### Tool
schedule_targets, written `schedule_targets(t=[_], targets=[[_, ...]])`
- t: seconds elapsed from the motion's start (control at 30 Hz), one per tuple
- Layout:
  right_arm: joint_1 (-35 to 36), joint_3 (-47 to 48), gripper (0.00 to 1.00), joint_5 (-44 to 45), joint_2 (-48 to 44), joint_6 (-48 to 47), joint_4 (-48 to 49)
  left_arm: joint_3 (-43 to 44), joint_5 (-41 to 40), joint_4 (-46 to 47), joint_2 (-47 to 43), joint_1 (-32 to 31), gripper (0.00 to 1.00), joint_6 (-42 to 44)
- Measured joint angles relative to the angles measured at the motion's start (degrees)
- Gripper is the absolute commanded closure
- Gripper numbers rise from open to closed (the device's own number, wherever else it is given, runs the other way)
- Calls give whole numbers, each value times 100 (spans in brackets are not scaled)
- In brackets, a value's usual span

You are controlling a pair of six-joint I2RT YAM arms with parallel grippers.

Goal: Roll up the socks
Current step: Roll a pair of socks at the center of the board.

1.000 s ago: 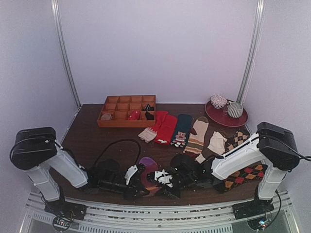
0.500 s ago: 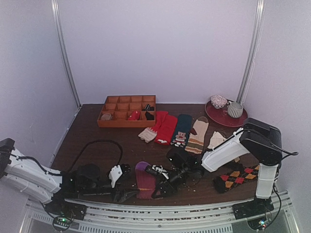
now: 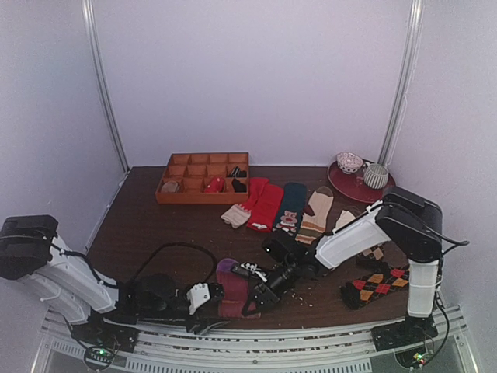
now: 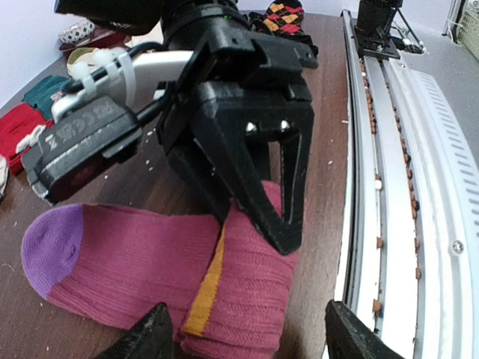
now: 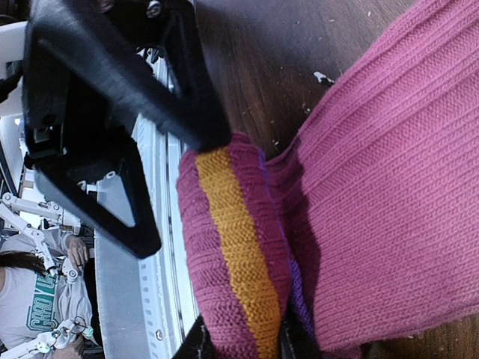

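The magenta ribbed knit sock (image 4: 135, 262) has a purple toe and one mustard-yellow stripe across the cuff, and the wooden table (image 3: 147, 225) under it is dark brown. The compartment tray (image 3: 203, 199) is orange-brown, the two long socks (image 3: 266, 203) are red, one with a pale end, the dark teal sock (image 3: 291, 203) has a pale bear motif, the cream sock (image 3: 317, 216) has brown and orange bands, and the short sock (image 3: 235, 215) is plain beige. The black argyle socks (image 3: 380, 284) show red, orange and yellow diamonds, the round plate (image 3: 349, 190) is dark red, the small bowl (image 3: 349, 162) is white with a dark pattern, and the cup (image 3: 376, 176) is grey-and-white striped.
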Motion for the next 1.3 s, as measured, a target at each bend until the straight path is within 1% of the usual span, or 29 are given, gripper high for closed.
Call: schedule_targets(t=[0.07,0.13,0.37,0.5,0.53,0.57,0.63,0.67,0.77,0.83,0.87,0.93,1.0,1.07,1.23,1.3], targets=[[-4,20,79,-13,11,-2,-28,68,61,149,109,0,32,50],[-13,26,79,-37,22,-7,-37,155,111,260,273,0,36,94],[-26,26,79,-66,31,-20,-37,240,151,407,693,0,44,142],[-26,24,79,-70,31,-20,-35,240,144,487,721,2,58,116],[-26,24,79,-72,31,-20,-35,240,140,505,739,2,60,109],[-26,22,79,-83,31,-20,-39,240,136,527,761,2,58,103],[-26,20,79,-94,31,-20,-48,240,129,566,833,2,48,96],[-26,20,79,-94,31,-20,-48,240,133,621,887,2,45,85],[-28,15,79,-92,31,-17,-46,240,153,745,1073,0,41,46],[-28,4,79,-92,31,-15,-28,238,149,815,1150,0,40,24],[-28,-9,79,-92,31,-13,-7,232,146,848,1158,0,42,13],[-31,-24,79,-94,28,-11,24,208,140,925,1163,0,53,-7],[-31,-31,79,-94,26,-4,42,197,111,966,1176,2,65,-31],[-31,-44,80,-103,26,0,46,197,105,1038,1228,7,81,-61],[-55,-79,79,-168,17,22,35,201,190,1272,1405,4,100,-96],[-63,-96,79,-184,4,31,31,203,223,1379,1480,7,100,-118]])
